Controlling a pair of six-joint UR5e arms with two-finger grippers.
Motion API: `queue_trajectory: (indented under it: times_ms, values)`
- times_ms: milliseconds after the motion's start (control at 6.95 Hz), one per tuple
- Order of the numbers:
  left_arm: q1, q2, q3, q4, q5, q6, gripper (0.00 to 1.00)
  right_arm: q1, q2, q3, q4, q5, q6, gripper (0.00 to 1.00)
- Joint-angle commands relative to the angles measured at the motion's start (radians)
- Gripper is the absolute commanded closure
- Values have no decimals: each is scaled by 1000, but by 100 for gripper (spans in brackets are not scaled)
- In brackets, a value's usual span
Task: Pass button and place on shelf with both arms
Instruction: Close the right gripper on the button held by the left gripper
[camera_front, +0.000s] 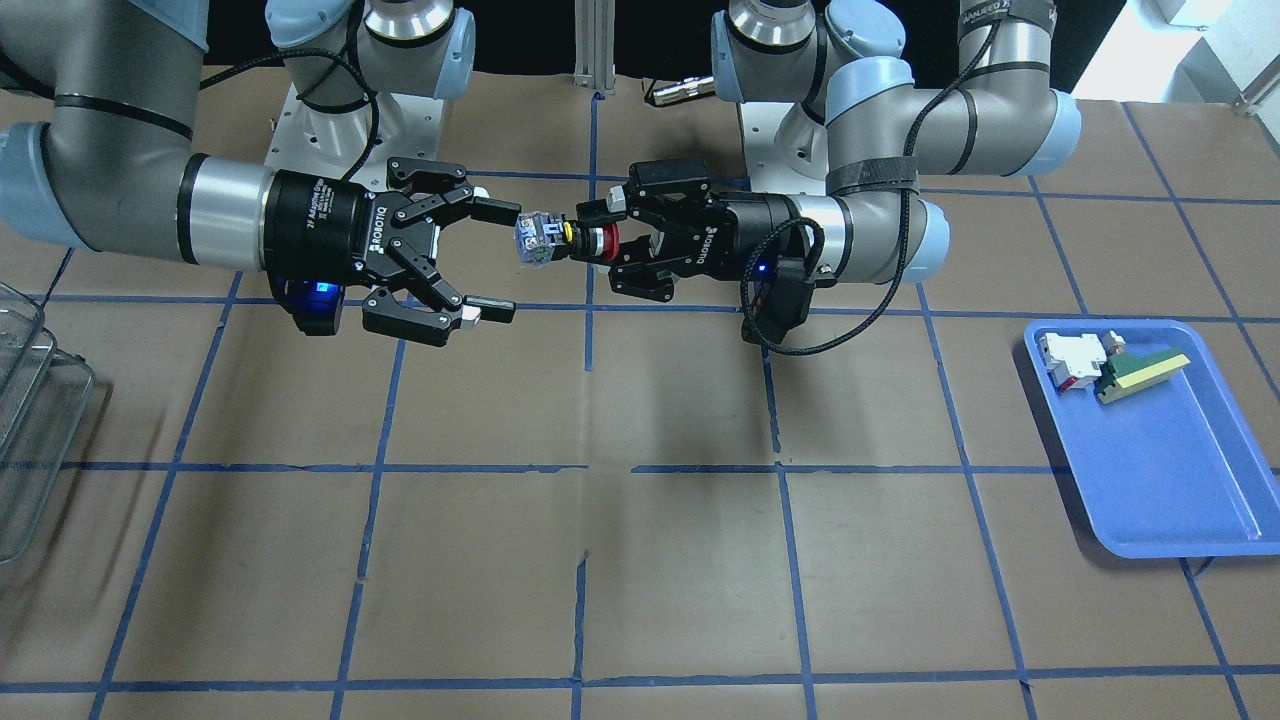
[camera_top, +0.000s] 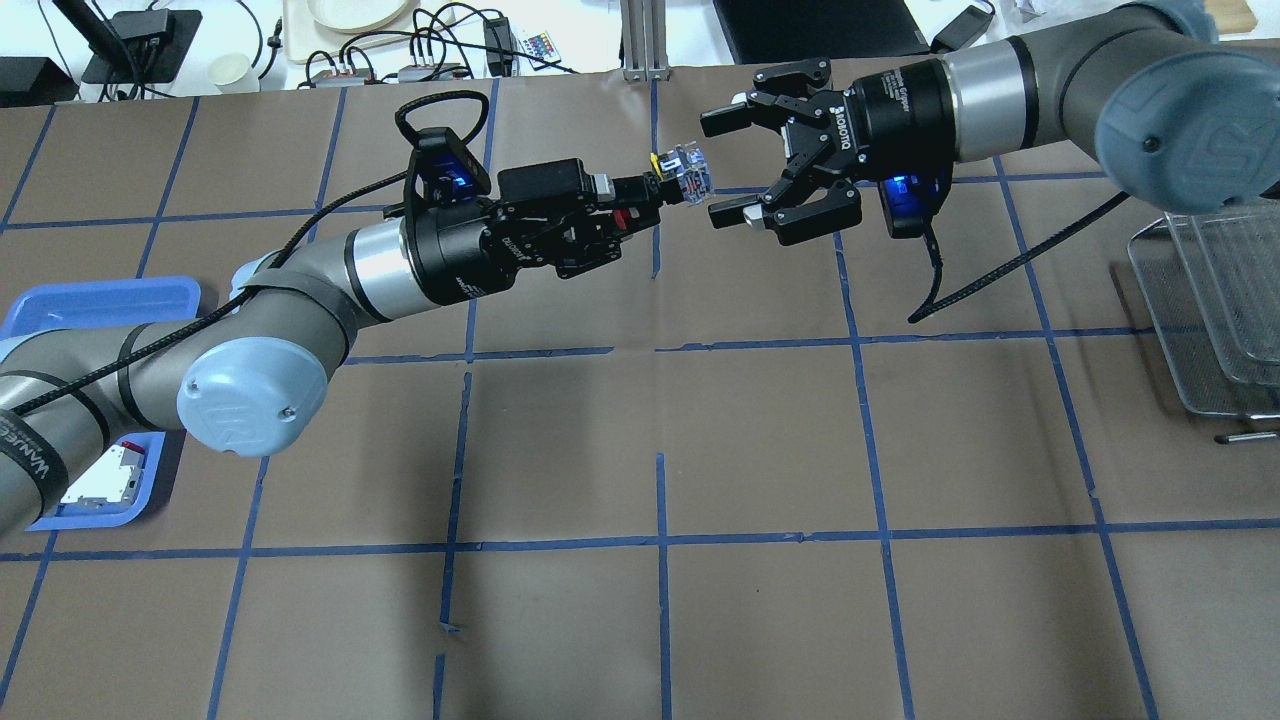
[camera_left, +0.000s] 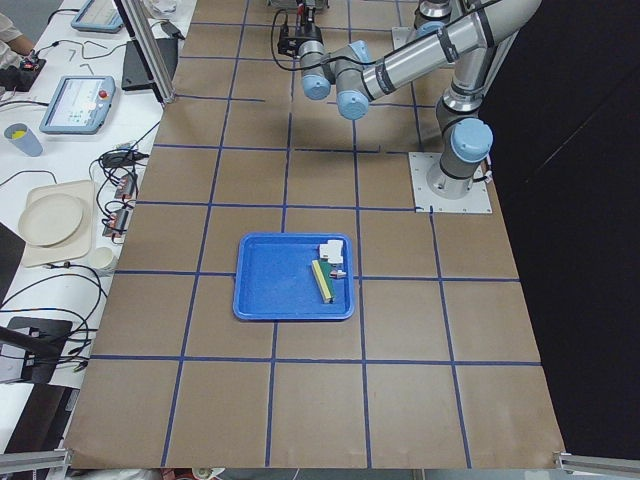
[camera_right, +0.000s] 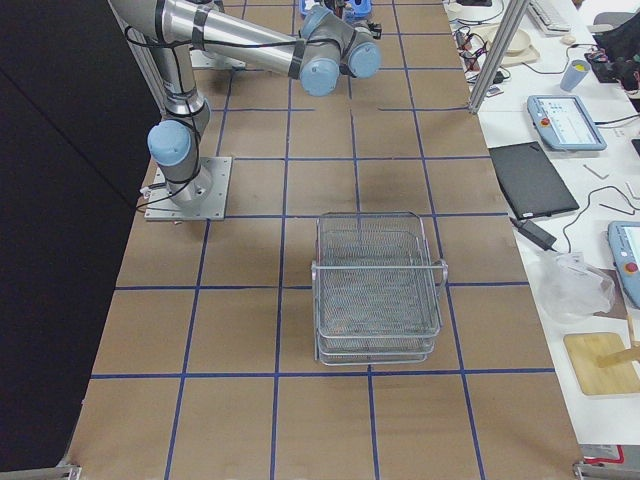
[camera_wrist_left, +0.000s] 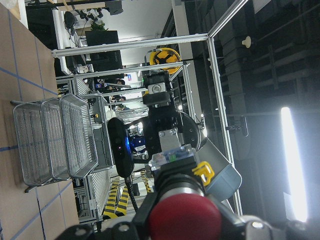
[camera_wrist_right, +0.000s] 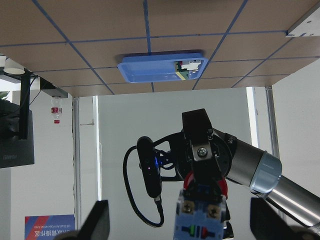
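Front view, centre: left gripper (camera_front: 597, 240) clamped on the button (camera_front: 548, 240) cap, in midair. Right gripper (camera_front: 493, 262) wide open, empty, button just beyond its tips.
Overhead: advance right gripper, centre it on the clear block, then close. Shelf (camera_top: 1215, 300) at right edge.

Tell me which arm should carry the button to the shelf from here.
Probably the right. The right gripper is open, facing the clear end of the button, and the shelf stands on its side. The left gripper grips the button by its red-cap end, far from the shelf.
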Motion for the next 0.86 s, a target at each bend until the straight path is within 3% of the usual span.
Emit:
queue_trajectory:
  times_ms: [0,719]
  values:
    - [-1,-1,1,2,1,1,76,-7,-19,-3,0,-31,7,0]
    - [-1,-5,-1,13,-2,-7,76,11,-56,9,-17,-20,65,0]
